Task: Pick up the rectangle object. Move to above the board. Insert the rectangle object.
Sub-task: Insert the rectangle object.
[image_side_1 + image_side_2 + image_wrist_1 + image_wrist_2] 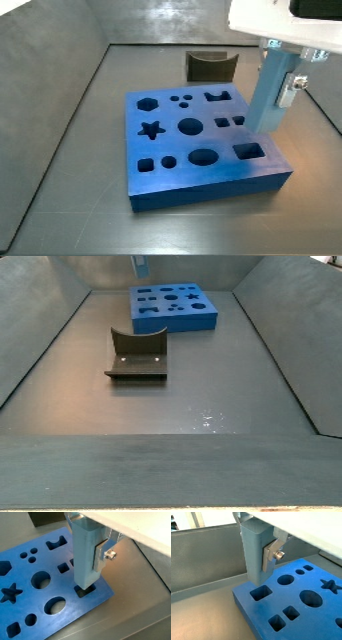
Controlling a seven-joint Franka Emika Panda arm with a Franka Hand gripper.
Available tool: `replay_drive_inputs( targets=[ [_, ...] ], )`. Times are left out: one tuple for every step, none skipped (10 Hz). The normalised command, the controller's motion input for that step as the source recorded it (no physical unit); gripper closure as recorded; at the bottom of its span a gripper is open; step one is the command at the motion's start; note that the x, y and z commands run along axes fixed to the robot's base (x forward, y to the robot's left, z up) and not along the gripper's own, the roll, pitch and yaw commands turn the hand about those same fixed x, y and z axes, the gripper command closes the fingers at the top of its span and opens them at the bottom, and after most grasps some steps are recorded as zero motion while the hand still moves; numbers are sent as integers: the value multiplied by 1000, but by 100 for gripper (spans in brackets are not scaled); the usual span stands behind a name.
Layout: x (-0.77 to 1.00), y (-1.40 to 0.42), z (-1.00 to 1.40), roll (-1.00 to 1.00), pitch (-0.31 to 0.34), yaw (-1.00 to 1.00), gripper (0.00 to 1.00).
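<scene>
1. Silver finger plates: you can see one finger (100,551) pressed flat against the side of the bar (87,554) in both wrist views; the gripper (93,547) is closed on that bar, gripping it near its upper end.
2. You will find the bar (255,554) pale blue-grey and upright, hanging straight down from the gripper (264,548).
3. Its lower end hangs in the air above the rectangular hole (85,590) near the board's corner; in a wrist view the tip looks to meet the hole's mouth, but it is not in the hole yet.
4. In a wrist view the lower end shows just behind a square-ish hole (260,592) near the board's edge.
5. In a side view the bar (274,92) stands over the right rear part of the board (201,185), just behind the large square hole (249,151).
6. The board (40,562) is a thick bright-blue slab lying flat on the grey floor; you can see a star (152,129), circles and a hexagon (146,101) cut into its top.
7. The fixture (136,356), a dark bracket, stands on the floor well apart from the board (171,304); in a side view it is behind the board (211,66).
8. Grey walls (204,557) enclose the floor.
</scene>
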Motion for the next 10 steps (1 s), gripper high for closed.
replay_drive_inputs(
  targets=[
    [-691, -131, -37, -60, -1000, 0, 100],
    [-706, -111, -20, -37, -1000, 0, 100],
    [-477, -106, 0, 20, -697, -17, 100],
    [0, 0, 11, -6, 0, 0, 100],
    [157, -83, 6, -257, -649, -349, 100],
    [137, 11, -14, -469, -934, -529, 100],
    [0, 0, 203, -257, -837, -574, 100],
    [-349, 11, 97, -46, -506, -254, 100],
    [0, -54, 0, 66, -9, 0, 100],
    [277, -286, -37, 197, -677, -463, 100]
  ],
)
